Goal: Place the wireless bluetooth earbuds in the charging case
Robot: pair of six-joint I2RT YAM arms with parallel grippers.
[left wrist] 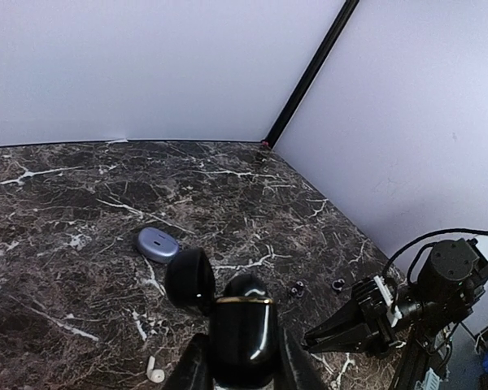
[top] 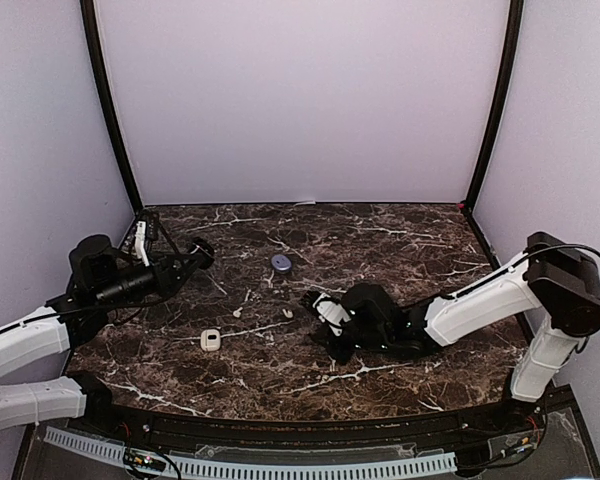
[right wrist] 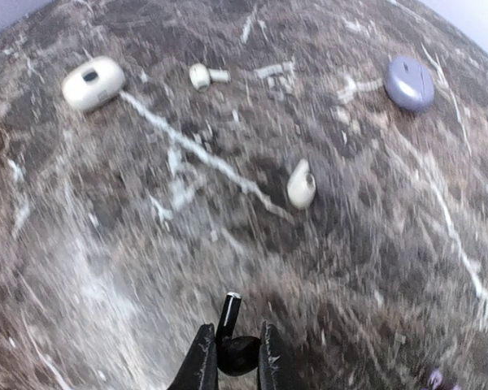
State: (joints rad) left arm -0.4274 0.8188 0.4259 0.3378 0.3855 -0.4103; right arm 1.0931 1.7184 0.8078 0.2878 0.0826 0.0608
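Observation:
My left gripper (left wrist: 244, 370) is shut on a glossy black charging case (left wrist: 242, 325) with a gold band. The case's lid (left wrist: 189, 280) hangs open to the left, and the case is raised above the table at the left (top: 202, 248). Low over the table's middle, my right gripper (right wrist: 232, 357) is shut on a black stemmed earbud (right wrist: 237, 351) whose stem points up and forward. The right gripper (top: 327, 310) is well apart from the case. White earbuds (right wrist: 301, 185) (right wrist: 202, 75) lie on the marble, and two small dark earbuds (left wrist: 296, 288) (left wrist: 337, 285) lie near the right gripper.
A closed lavender case (top: 281, 262) lies toward the back centre. A white case (top: 211, 340) sits front left, with a white earbud (left wrist: 154, 374) nearby. Walls with black corner posts enclose the dark marble table (top: 400, 240) on three sides.

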